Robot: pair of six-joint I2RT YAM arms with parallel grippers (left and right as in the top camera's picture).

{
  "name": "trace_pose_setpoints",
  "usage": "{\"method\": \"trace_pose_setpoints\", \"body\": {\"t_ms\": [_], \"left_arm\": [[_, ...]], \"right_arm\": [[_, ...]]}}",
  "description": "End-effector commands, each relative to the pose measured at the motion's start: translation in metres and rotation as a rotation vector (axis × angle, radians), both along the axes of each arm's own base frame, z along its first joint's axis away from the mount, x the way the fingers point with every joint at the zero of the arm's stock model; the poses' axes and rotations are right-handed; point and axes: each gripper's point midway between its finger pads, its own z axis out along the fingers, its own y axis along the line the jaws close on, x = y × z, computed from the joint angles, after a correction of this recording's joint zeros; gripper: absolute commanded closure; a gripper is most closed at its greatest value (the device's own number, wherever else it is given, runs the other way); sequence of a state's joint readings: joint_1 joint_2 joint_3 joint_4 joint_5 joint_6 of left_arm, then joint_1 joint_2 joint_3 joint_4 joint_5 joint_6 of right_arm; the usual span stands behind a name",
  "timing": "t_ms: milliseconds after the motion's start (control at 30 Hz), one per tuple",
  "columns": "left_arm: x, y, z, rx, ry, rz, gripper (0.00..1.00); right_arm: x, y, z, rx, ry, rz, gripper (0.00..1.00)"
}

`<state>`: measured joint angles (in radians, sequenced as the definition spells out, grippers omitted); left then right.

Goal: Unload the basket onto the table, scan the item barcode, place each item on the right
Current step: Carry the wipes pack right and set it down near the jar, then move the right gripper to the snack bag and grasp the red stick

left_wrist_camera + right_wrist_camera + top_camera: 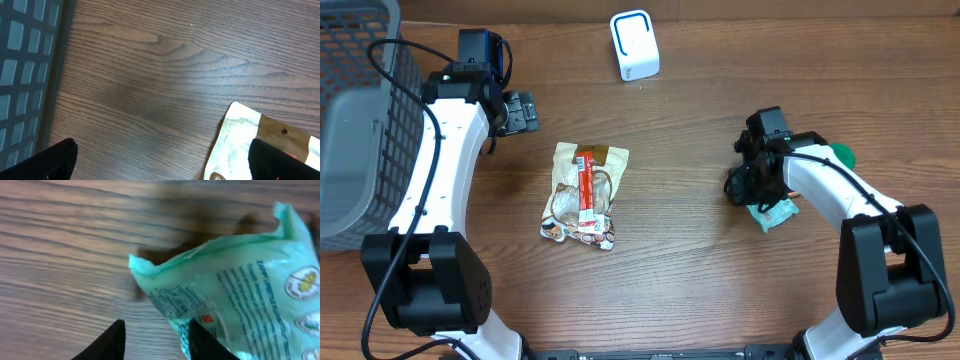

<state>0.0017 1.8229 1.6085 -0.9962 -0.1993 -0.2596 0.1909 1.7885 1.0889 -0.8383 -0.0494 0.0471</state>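
Right gripper (155,326) stood with its jaws partly apart over the mint green bag (235,295), and in the right wrist view bare wood of the table (690,250) showed between the two fingers. The near edge of the bag lay at the tip of one finger (200,340) only, while the other finger (111,341) was clear of it, so the bag did not seem to be clamped. The bag was lying flat on the table at the right side, partly hidden under the right arm, with one corner pointing out ahead of the jaws. Its long axis seemed to run slantwise under the forearm. A darker green bit appeared on the far side of the arm, but it was not possible to tell if it belonged to the same bag. The right arm was clearly the nearer one. The left gripper (523,112) was wide apart and held nothing, well away on the left beside the basket (360,90), with a snack pack (585,195) between it and the bag. The white scanner (634,45) stood at the far edge, between the arms. The next move probably needed the jaws shifted sideways onto the bag's edge before closing.
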Motion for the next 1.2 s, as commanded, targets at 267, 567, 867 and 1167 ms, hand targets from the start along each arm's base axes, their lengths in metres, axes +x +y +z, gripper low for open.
{"method": "trace_pose_setpoints", "body": {"t_ms": [267,567,867,1167], "left_arm": [[0.003,0.003,0.002,0.007,-0.010,0.017,0.00],[0.003,0.003,0.002,0.007,-0.010,0.017,0.00],[0.003,0.003,0.002,0.007,-0.010,0.017,0.00],[0.003,0.003,0.002,0.007,-0.010,0.017,0.00]], "right_arm": [[0.003,-0.035,-0.001,-0.205,-0.021,-0.026,0.60],[0.040,0.048,0.067,0.156,-0.073,-0.066,0.60],[0.039,0.196,0.106,0.591,-0.105,-0.061,0.66],[0.002,0.273,0.101,0.461,-0.277,-0.008,0.66]]}}
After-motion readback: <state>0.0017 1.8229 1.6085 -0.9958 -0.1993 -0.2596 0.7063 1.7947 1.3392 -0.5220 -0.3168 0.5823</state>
